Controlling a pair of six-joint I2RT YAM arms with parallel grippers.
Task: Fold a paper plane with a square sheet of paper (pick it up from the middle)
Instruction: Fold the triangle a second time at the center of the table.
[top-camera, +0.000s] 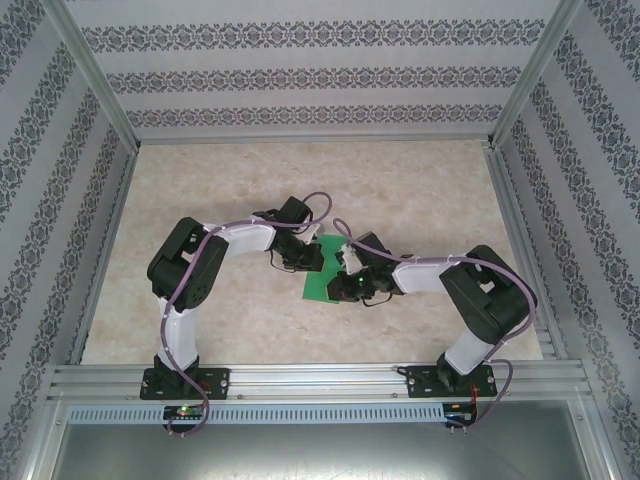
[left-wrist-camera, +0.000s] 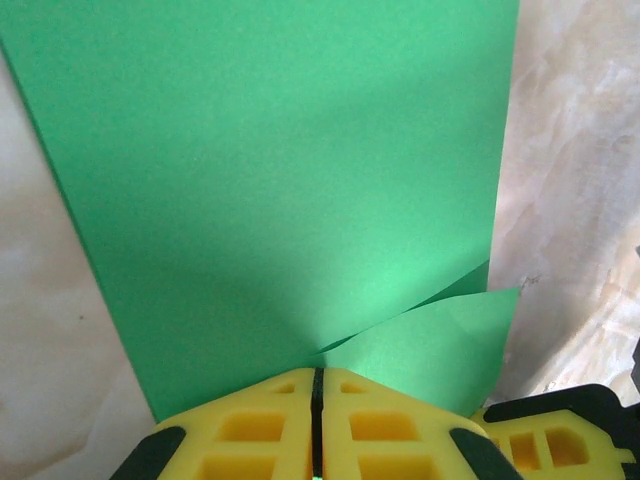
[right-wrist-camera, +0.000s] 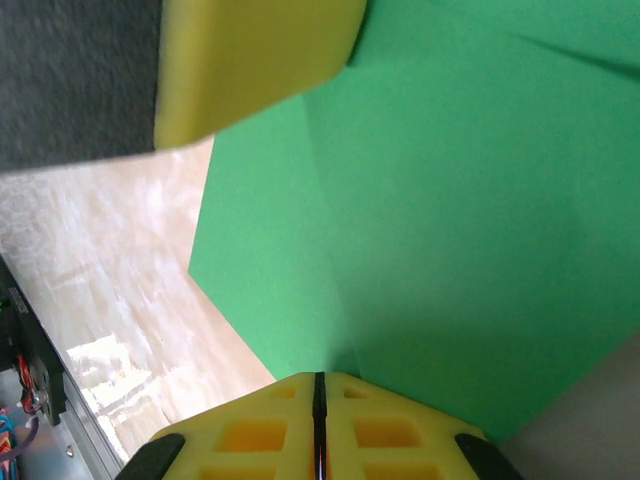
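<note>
The square sheet of paper (top-camera: 322, 280) is bright green and sits between both arms at the table's middle, partly folded. In the left wrist view the sheet (left-wrist-camera: 270, 180) spreads ahead, and a loose flap (left-wrist-camera: 440, 345) lifts at the lower right. My left gripper (left-wrist-camera: 318, 372) is nearly shut, and the sheet and flap run together into its tips. In the right wrist view a crease in the paper (right-wrist-camera: 440, 230) runs down into my right gripper (right-wrist-camera: 320, 376), which is shut on the paper's edge. From above, the left gripper (top-camera: 308, 256) and right gripper (top-camera: 350, 278) almost touch over the sheet.
The marble-patterned table (top-camera: 420, 190) stretches around the paper, ringed by an aluminium frame (top-camera: 300, 378) and patterned walls. A yellow finger (right-wrist-camera: 255, 60) of the left gripper hangs close above in the right wrist view. The right gripper's finger (left-wrist-camera: 555, 445) shows at the left wrist view's lower right.
</note>
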